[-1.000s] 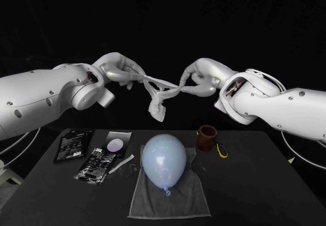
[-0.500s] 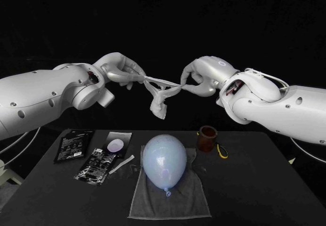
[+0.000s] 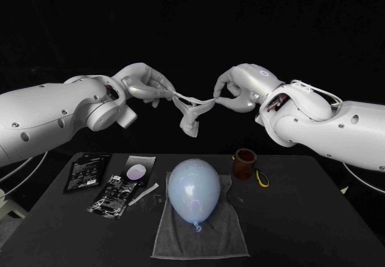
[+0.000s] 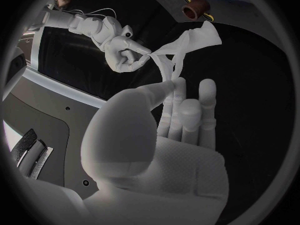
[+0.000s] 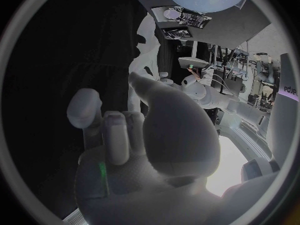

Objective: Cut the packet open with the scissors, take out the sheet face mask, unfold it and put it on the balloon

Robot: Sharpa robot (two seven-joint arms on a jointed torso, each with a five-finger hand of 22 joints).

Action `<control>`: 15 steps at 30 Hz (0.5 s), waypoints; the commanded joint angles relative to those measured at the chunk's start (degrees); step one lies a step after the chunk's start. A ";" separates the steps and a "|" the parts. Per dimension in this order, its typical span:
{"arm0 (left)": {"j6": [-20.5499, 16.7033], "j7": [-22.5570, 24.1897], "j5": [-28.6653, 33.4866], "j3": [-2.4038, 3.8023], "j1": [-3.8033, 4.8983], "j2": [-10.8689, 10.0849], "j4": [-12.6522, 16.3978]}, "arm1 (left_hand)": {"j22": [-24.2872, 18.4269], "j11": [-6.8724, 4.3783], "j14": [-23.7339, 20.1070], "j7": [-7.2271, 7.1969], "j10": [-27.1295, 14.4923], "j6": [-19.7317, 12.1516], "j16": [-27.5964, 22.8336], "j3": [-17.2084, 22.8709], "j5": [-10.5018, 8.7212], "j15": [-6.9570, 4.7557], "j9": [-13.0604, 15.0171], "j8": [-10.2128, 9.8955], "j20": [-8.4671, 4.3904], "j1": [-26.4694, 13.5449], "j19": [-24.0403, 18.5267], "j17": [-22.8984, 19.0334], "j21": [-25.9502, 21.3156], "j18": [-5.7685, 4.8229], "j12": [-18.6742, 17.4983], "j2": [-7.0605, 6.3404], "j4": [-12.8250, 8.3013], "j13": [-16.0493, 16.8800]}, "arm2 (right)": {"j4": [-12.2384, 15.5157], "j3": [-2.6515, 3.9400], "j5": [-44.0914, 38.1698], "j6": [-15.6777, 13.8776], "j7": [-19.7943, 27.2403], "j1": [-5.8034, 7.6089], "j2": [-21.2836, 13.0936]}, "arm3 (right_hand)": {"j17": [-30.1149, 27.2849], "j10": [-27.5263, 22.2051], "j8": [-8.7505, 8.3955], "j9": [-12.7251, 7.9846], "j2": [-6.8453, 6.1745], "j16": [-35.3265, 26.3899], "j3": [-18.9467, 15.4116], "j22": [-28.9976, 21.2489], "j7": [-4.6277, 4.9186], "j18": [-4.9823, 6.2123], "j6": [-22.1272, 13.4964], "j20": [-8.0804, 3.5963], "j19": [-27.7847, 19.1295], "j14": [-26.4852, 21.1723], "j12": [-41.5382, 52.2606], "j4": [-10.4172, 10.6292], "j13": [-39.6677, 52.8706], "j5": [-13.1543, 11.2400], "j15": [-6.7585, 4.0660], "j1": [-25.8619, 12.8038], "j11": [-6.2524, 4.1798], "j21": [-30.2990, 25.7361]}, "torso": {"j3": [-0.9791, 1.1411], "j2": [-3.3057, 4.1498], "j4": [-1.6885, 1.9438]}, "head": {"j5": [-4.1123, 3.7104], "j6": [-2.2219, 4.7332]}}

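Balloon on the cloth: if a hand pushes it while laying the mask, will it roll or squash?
The balloon is inflated and egg-shaped, so probably very light and apt to roll sideways. The grey cloth under it likely adds some grip. Its skin would probably dent, then spring back.

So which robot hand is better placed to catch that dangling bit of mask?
Probably the left robot hand: it pinches the mask with spare fingers stretched out beside it, while the right robot hand is curled tight on its end. Its loose part hangs between both.
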 commanded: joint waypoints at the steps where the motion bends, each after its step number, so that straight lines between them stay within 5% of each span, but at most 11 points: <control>1: 1.33 0.07 2.04 0.03 0.02 -0.72 1.73 | 0.06 0.05 0.18 0.11 0.35 0.52 0.31 0.26 0.19 -0.01 0.81 0.22 -0.10 -0.17 0.40 -0.06 0.20 0.57 0.18 0.61 0.00 0.05 | 1.14 0.07 6.36 0.60 1.00 0.06 -0.72 | 15.05 5.96 0.23 0.08 0.02 0.24 0.43 7.23 -0.08 -0.66 0.28 -0.01 0.06 5.88 0.20 0.02 15.06 0.19 -0.45 -0.54 -0.28 -0.35 | 0.01 -0.12 0.06 | 0.04 0.16; 15: 4.03 -0.77 11.17 -1.09 -2.08 -8.15 15.30 | -0.12 0.06 0.09 0.11 0.37 0.52 0.24 0.26 0.19 0.00 0.85 0.23 -0.09 -0.27 0.25 -0.37 0.11 0.60 0.20 0.62 0.08 0.06 | 10.00 -0.55 30.69 6.82 10.34 -0.72 -8.33 | 15.05 5.96 0.07 0.00 0.12 0.24 0.91 6.84 0.02 -0.31 -0.09 -0.15 -0.62 5.88 0.20 -0.12 15.06 0.19 -0.45 -0.55 -0.23 -1.89 | -0.02 -0.10 -0.01 | -0.22 2.04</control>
